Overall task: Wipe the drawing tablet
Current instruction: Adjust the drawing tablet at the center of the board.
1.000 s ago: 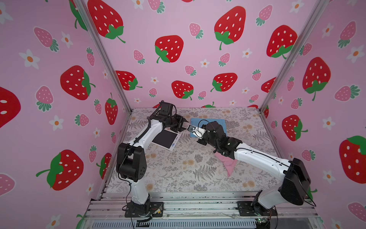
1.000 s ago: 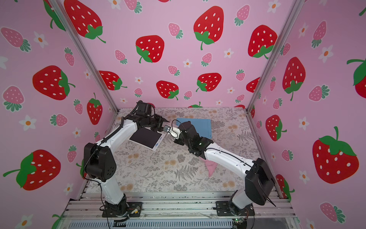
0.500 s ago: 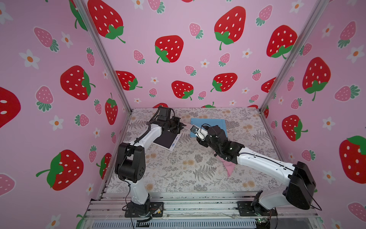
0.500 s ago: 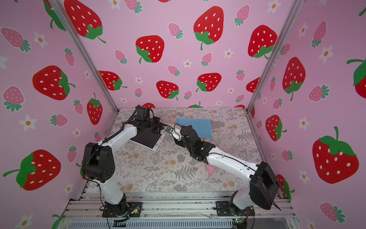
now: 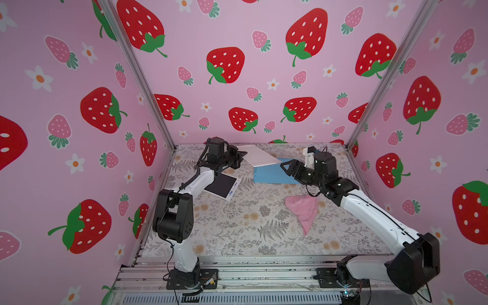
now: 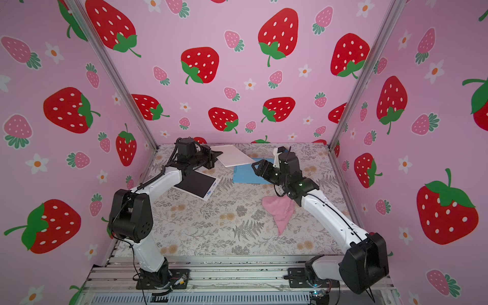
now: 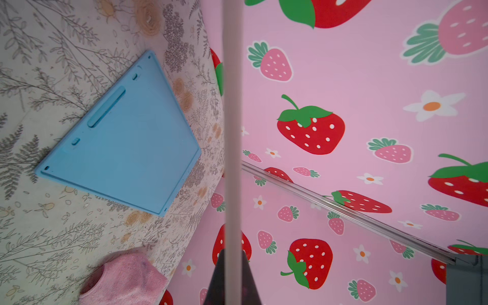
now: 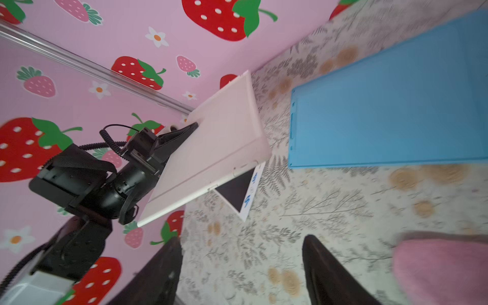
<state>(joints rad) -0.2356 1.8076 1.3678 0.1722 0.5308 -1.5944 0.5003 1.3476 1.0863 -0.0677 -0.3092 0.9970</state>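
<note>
My left gripper (image 5: 241,153) (image 6: 218,153) is shut on one edge of a white drawing tablet (image 5: 260,156) (image 6: 236,155), holding it up above the back of the table. That tablet shows edge-on in the left wrist view (image 7: 232,132) and as a tilted slab in the right wrist view (image 8: 216,150). To its right, just off the tablet's far corner, my right gripper (image 5: 284,168) (image 6: 254,168) (image 8: 241,240) is open and holds nothing. A pink cloth (image 5: 303,208) (image 6: 281,210) (image 8: 443,269) lies crumpled on the table under my right forearm.
A blue tablet (image 5: 272,175) (image 6: 247,175) (image 7: 126,142) lies flat at the back middle. A black-screened tablet with a white frame (image 5: 221,186) (image 6: 196,183) (image 8: 237,191) lies under my left arm. Pink strawberry walls close in three sides.
My right gripper opened, let go of the white tablet and drew back to the right. My left gripper closed on the tablet and now holds it alone, nearer the back wall.
</note>
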